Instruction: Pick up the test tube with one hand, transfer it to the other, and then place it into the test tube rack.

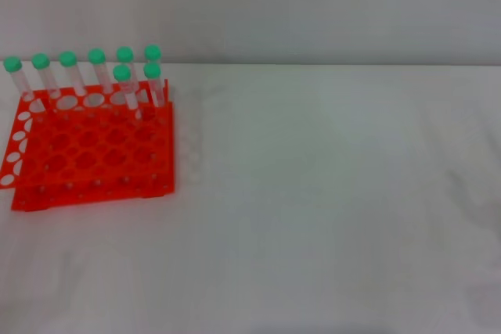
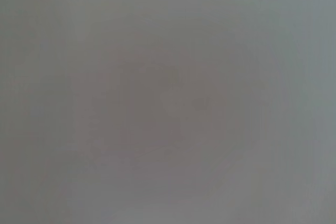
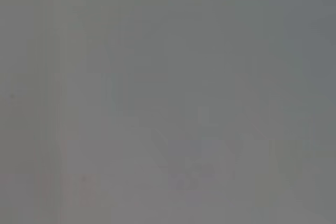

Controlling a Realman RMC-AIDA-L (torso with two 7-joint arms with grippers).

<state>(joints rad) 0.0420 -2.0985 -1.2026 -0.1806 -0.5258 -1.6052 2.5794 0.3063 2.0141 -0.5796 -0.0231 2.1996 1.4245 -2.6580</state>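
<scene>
Test tube rack [image 1: 94, 150]: orange-red, holed tiers, far-left tabletop corner | eight green-capped clear tubes [image 1: 98, 72] upright | grippers unseen, grip state unknown.

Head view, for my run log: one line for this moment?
test tube rack: table's left | capped tubes: upright in back rows | grippers: not in view

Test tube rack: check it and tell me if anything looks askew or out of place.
Nothing is spilled or damaged. The test tube rack sits at the table's left, eight green-capped tubes standing along its far rows, leaning slightly. No loose tube lies on the table, and neither hand is in view.
</scene>
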